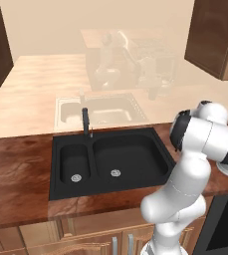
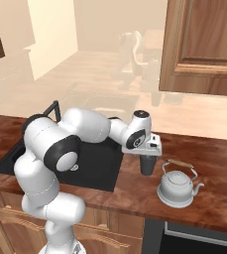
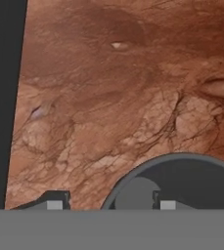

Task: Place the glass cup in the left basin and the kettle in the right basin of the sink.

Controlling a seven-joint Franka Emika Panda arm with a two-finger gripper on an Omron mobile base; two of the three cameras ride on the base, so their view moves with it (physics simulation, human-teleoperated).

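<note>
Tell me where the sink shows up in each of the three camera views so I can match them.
Left base view: the sink sits centre frame, both basins in full view, left of the arm.
Right base view: it lies at centre left, mostly hidden behind the arm.
Hand view: the black strip down the left edge is probably its rim.
Shared landmark: the dark wood counter around it.

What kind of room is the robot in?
It looks like a kitchen. There is a black sink with two bowls and a faucet set in a wood counter, a silvery kettle standing on that counter, and wooden cupboards on the wall.
</note>
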